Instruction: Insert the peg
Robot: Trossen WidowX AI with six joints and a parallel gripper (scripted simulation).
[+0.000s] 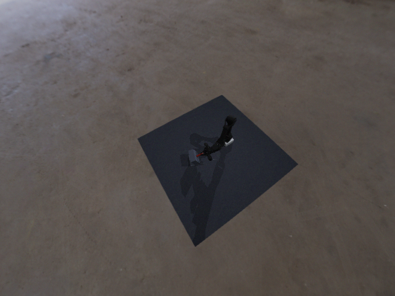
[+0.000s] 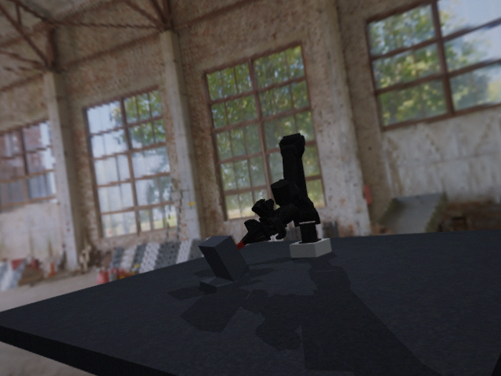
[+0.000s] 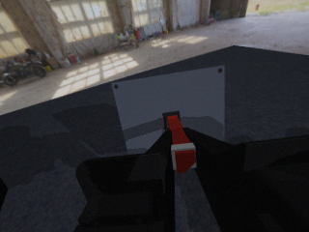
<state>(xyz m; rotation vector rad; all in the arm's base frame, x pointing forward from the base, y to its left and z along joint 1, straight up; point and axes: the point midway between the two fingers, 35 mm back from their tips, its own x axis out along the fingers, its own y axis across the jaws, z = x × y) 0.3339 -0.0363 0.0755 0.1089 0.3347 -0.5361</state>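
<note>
My gripper (image 1: 202, 153) (image 2: 245, 241) (image 3: 177, 133) is shut on the red peg (image 1: 199, 155) (image 2: 240, 245) (image 3: 177, 130). The peg is flat-sided and tilted, and its near end with a pale rim faces the wrist camera. The grey sloped panel (image 1: 192, 156) (image 2: 217, 255) (image 3: 145, 103) stands in front of the gripper. Its dark square hole (image 3: 166, 121) is partly covered by the peg in the wrist view. The peg's far end is at the hole's mouth, its sides roughly lined up with the hole's; how far it is inside cannot be told.
The panel's low foot (image 2: 218, 283) rests on the dark table (image 1: 255, 165) (image 2: 133, 319). The arm's white base (image 1: 229, 141) (image 2: 311, 247) stands behind the gripper. Shadows of the arm fall across the table and the panel face.
</note>
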